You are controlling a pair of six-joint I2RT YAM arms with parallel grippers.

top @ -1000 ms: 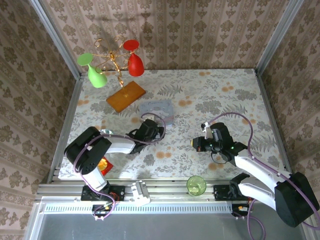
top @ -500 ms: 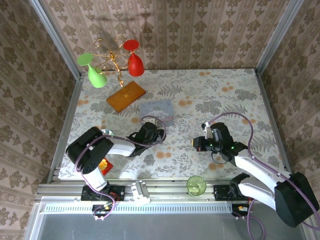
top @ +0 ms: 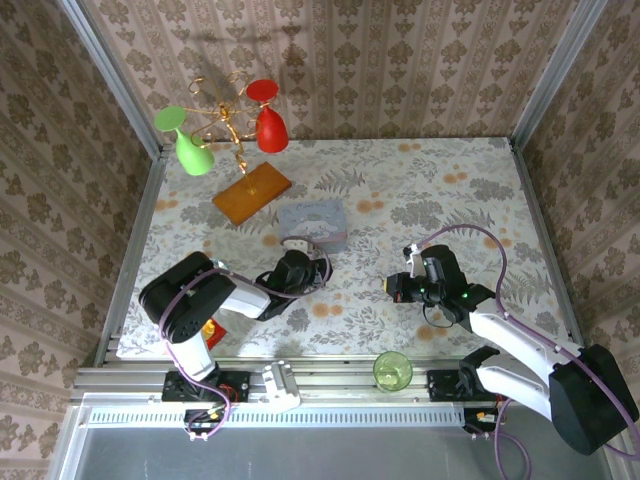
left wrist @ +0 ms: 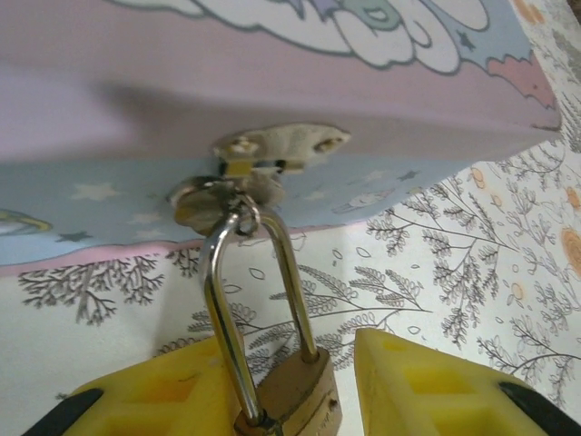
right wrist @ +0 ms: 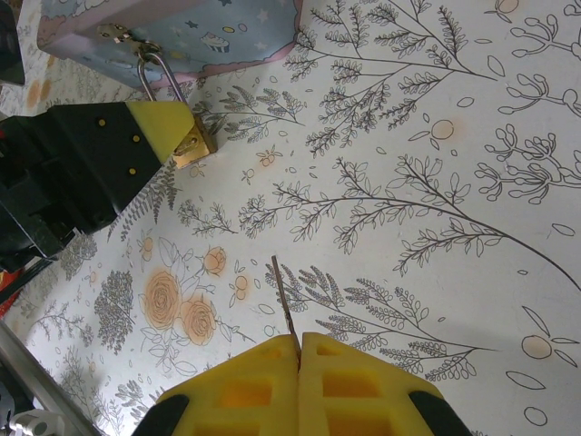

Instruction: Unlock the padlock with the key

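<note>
The brass padlock (left wrist: pixel 292 392) hangs by its silver shackle (left wrist: pixel 222 300) from the hasp (left wrist: pixel 272 150) of the pale blue tin (top: pixel 313 220). My left gripper (left wrist: pixel 286 352) is open around the padlock body: the left yellow finger (left wrist: pixel 154 395) touches it and the right finger (left wrist: pixel 418 381) stands a narrow gap away. The right wrist view shows the same padlock (right wrist: pixel 193 145) beside the left finger. My right gripper (right wrist: pixel 299 341) is shut on the key (right wrist: pixel 283 295), whose thin blade sticks out above the floral cloth, well right of the tin. In the top view the right gripper (top: pixel 395 287) faces the left gripper (top: pixel 300 264).
An orange packet (top: pixel 251 192) lies at the front left, by the left arm. A gold stand holds a green glass (top: pixel 192 152) and a red glass (top: pixel 270 127) at the back left. A green cup (top: pixel 392 370) stands at the near edge. Patterned walls close in the table.
The left gripper's jaws have narrowed around the padlock, and the left arm has shifted slightly. The right arm and the key have stayed in place.
</note>
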